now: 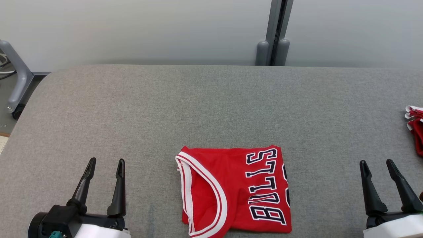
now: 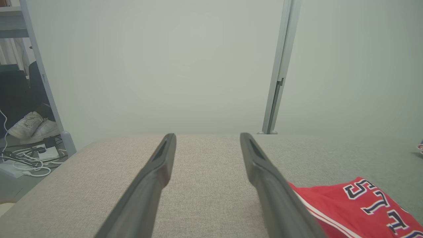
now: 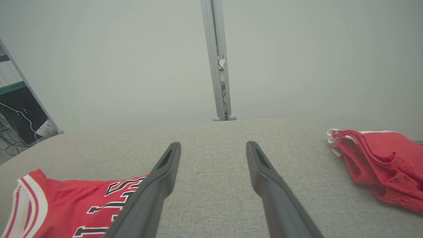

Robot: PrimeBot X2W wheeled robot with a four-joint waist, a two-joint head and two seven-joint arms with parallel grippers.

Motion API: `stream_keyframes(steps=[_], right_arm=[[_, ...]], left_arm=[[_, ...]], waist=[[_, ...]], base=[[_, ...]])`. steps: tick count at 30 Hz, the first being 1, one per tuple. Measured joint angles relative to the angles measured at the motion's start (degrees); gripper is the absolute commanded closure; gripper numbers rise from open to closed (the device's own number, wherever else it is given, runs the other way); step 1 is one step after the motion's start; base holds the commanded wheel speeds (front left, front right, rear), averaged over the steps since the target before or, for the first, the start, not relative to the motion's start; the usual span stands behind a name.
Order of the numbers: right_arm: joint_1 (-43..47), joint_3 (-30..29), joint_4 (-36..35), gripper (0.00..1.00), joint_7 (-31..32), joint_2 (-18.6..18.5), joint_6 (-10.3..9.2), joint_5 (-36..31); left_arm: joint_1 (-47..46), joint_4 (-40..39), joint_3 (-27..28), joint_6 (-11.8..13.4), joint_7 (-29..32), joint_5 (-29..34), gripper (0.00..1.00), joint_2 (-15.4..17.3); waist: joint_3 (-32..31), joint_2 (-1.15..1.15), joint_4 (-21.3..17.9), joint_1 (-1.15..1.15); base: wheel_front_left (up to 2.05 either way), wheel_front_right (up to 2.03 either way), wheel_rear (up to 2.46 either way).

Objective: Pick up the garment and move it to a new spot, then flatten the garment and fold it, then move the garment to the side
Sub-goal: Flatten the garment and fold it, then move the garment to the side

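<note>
On the grey fabric worktop [image 1: 211, 105], close to its near edge: the garment [image 1: 234, 190], a red jersey folded into a rough rectangle and lying flat. Placed between the two grippers, its far edge about level with their fingertips, touched by neither. White-and-red trimmed opening on the fold's left side, white-outlined dark lettering "BULLS" along its right side, turned sideways in the head view.

Left gripper [image 1: 107, 161] at the lower left of the head view, spread wide and holding nothing, with bare worktop between its two dark fingers [image 2: 155, 178]. Well apart from the garment, off to the garment's left, with a strip of bare fabric between. In the left wrist view, the lettered corner of the jersey low at the right, partly behind the right-hand finger, with no contact visible.

Right gripper [image 1: 376, 162] at the lower right of the head view, likewise spread wide and empty. Well apart from the garment, on its right side. In the right wrist view, the jersey at the lower left, partly hidden behind the left-hand finger, again with no contact visible.

Farther right, at the worktop's right edge: a second red cloth [image 1: 414, 129] with white trim, bunched rather than folded flat, beyond the right gripper. Behind the worktop, a pale wall and a grey upright post [image 1: 274, 33]. In the left wrist view, white shoes [image 2: 31, 127] and cables [image 2: 29, 165] on the floor past the worktop's left end.
</note>
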Motion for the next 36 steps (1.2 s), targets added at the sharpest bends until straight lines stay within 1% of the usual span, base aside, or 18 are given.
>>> stream_keyframes(steps=[16,25,36], right_arm=[[2.55,0.04,-0.94,0.00,1.90,-0.15,0.00,-0.32],[4.50,-0.94,-1.64,0.00,3.07,-0.35,0.00,-1.29],[7.16,-1.90,-4.32,0.00,4.78,-0.43,0.00,-3.02]], left_arm=[[3.42,-1.19,-0.76,0.90,1.92,0.16,0.00,1.38],[5.20,-1.74,-1.23,1.27,3.03,0.00,0.00,1.66],[6.32,-1.81,-1.49,1.86,3.55,-0.10,0.00,2.37]], waist=[[-5.05,0.00,-0.56,0.00],[-6.43,0.00,-0.79,0.00],[-7.20,0.00,-0.84,0.00]], base=[[0.00,0.00,0.00],[0.00,0.00,0.00],[0.00,0.00,0.00]])
